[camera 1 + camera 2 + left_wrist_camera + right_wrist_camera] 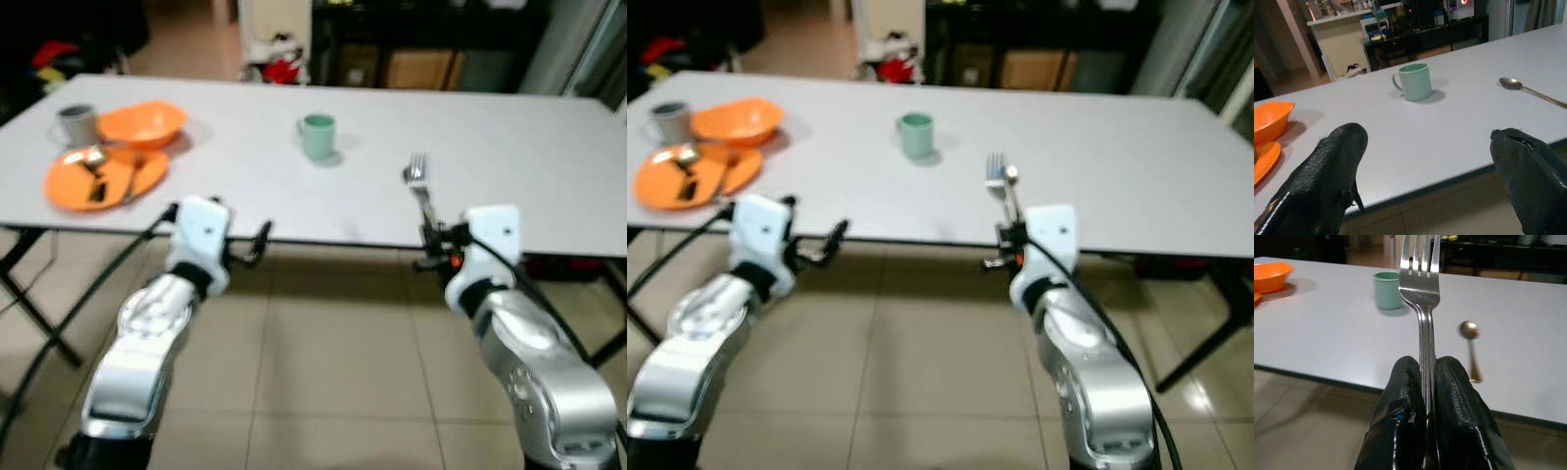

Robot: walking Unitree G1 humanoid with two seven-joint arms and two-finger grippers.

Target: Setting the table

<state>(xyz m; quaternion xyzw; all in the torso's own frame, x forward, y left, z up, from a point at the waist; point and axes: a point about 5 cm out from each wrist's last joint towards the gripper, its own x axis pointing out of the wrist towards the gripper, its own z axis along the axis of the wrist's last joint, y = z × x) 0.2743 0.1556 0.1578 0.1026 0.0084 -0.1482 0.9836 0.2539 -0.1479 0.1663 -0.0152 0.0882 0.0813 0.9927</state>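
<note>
At table (509, 147) edge: right gripper (1426, 382) pinching fork (1421, 279); left gripper (1430, 161) spread wide.

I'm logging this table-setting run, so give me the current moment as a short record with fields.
right gripper: shut on fork, held upright at the table's near edge
left gripper: open, empty, at the near edge
table: white
on table: green mug; spoon; orange bowl; orange plate carrying cutlery; grey mug
</note>
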